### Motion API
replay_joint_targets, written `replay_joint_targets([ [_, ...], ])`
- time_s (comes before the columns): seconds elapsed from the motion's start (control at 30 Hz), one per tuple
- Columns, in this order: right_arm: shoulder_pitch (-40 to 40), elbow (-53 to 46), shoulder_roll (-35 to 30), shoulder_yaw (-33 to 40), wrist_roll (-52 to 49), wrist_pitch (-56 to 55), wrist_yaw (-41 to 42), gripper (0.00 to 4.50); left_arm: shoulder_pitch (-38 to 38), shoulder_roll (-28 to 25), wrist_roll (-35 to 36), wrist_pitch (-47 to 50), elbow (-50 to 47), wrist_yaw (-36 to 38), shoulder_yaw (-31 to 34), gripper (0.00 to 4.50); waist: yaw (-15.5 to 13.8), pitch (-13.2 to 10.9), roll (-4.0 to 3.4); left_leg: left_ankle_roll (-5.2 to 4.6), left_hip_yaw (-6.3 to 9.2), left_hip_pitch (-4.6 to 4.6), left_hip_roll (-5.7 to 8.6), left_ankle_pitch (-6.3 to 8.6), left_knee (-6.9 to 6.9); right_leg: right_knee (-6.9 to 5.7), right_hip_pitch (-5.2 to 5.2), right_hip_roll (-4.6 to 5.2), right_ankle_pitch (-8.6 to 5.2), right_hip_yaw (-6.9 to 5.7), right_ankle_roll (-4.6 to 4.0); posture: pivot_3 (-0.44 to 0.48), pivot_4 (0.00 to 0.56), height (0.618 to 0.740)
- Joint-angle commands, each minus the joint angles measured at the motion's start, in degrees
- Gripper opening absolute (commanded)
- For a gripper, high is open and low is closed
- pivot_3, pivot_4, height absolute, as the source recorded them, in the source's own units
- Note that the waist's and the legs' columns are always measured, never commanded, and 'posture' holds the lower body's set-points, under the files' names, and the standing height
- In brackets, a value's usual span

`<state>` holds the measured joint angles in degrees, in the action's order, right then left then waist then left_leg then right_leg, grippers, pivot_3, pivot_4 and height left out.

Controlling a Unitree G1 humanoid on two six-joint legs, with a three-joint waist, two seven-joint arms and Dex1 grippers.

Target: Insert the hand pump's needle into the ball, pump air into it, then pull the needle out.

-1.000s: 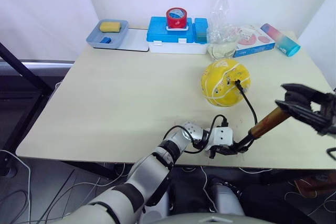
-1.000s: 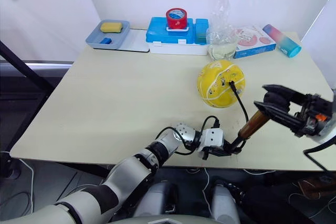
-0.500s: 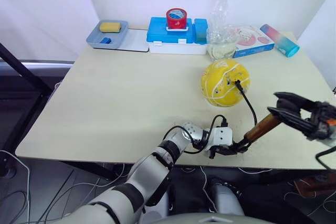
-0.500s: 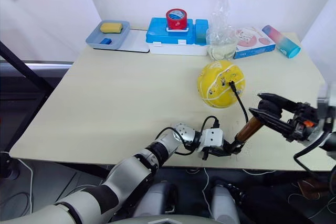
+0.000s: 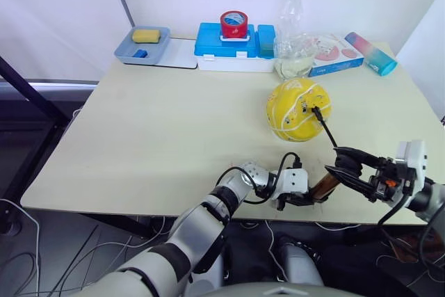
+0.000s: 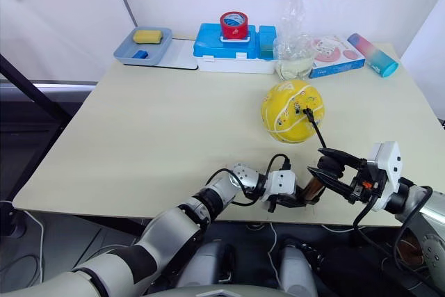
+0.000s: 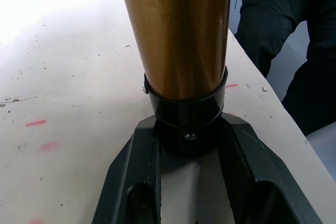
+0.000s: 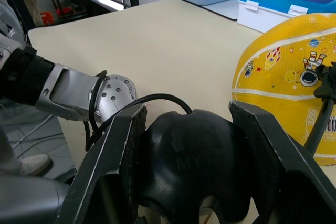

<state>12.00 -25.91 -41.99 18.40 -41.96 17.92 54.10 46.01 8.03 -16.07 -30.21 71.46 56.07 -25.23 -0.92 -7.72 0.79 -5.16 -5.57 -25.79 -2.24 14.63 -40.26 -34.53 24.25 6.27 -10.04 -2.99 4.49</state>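
The hand pump (image 5: 324, 187) lies tilted near the front edge of the worktop (image 5: 174, 137), its gold-bronze barrel short between the two claws. The left claw (image 5: 300, 199) is pressed onto the black cap at the barrel's lower end, one finger (image 7: 128, 182) on each side of it, close to the worktop surface. The right claw (image 6: 330, 172) pinches the black T-handle (image 8: 191, 166) at the upper end, which sits close against the barrel.

A thin black hose (image 5: 327, 132) runs from the pump up to the ball (image 5: 299, 110). The needle (image 5: 315, 110) at the hose's tip is stuck into the side of the ball. The yellow ball, with white seams and small printed pictures, rests on the worktop just behind the pump, towards the right.

Along the back edge stand a grey tray (image 5: 142, 44) with a yellow sponge (image 5: 146, 35), a blue box (image 5: 233, 46) topped by a red tape roll (image 5: 233, 23), a clear plastic bag (image 5: 295, 33), a flat carton (image 5: 337, 53) and a pink-and-teal bottle (image 5: 370, 52) lying on its side.
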Motion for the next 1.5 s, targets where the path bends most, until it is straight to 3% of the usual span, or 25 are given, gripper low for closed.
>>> replay_joint_targets([
  [0.03,-0.75,-2.01,-2.59,5.75,-4.44,2.83,0.28,2.01,-1.57,2.31,-2.37,1.15,2.04,0.25,-1.69,1.04,-0.01,-0.01,-0.01,0.00,0.00,0.00,0.00,0.00,0.00,0.00,0.00,0.00,0.00,0.00,0.00,0.000,0.150,0.739],
  [0.53,-6.63,-5.08,-13.27,27.21,-26.90,17.69,-4.56,2.01,-1.35,2.03,-2.38,0.79,2.14,0.33,-1.64,1.04,-0.03,-0.06,-0.01,0.00,0.00,-0.02,0.01,0.00,0.00,0.00,0.00,0.01,0.00,0.00,0.00,0.000,0.150,0.739],
  [0.7,-8.51,-4.91,-15.40,29.85,-31.14,20.97,-6.52,2.01,-1.31,1.99,-2.47,0.67,2.18,0.34,-1.70,1.04,-0.02,-0.08,-0.01,0.00,0.00,-0.03,0.00,0.00,0.00,0.01,0.01,0.02,0.00,0.00,0.00,0.000,0.150,0.739],
  [0.83,-7.45,-6.28,-13.99,27.55,-30.09,21.92,-6.61,2.01,-1.06,2.25,-2.53,0.63,2.20,0.20,-1.77,1.04,-0.02,-0.09,-0.02,-0.02,0.00,-0.05,0.01,-0.01,0.00,0.01,0.02,0.03,0.00,0.01,0.00,0.000,0.150,0.739],
  [1.0,-1.88,-9.45,-9.81,20.23,-21.81,19.70,-4.75,2.01,-1.04,2.34,-2.72,0.44,2.17,-0.11,-1.95,1.04,-0.01,-0.06,0.02,-0.02,0.02,-0.03,0.00,-0.01,0.00,0.01,0.00,-0.01,0.00,0.00,0.00,0.000,0.150,0.739],
  [1.3,5.28,-6.45,-1.55,3.09,0.37,4.92,-1.40,2.01,-1.54,1.99,-2.96,-0.08,2.06,-0.97,-2.09,1.04,0.01,0.00,0.01,-0.01,0.03,0.00,0.00,-0.01,0.00,0.01,-0.01,-0.01,-0.01,-0.01,0.01,0.000,0.150,0.739],
  [1.5,5.43,-4.43,3.66,-1.28,4.73,-2.48,-1.29,2.01,-2.18,1.50,-3.45,-0.93,2.03,-1.01,-2.33,1.04,-0.02,0.05,-0.03,-0.01,0.03,0.01,0.00,0.00,0.00,0.00,-0.02,-0.01,-0.01,-0.03,0.01,0.000,0.150,0.739],
])
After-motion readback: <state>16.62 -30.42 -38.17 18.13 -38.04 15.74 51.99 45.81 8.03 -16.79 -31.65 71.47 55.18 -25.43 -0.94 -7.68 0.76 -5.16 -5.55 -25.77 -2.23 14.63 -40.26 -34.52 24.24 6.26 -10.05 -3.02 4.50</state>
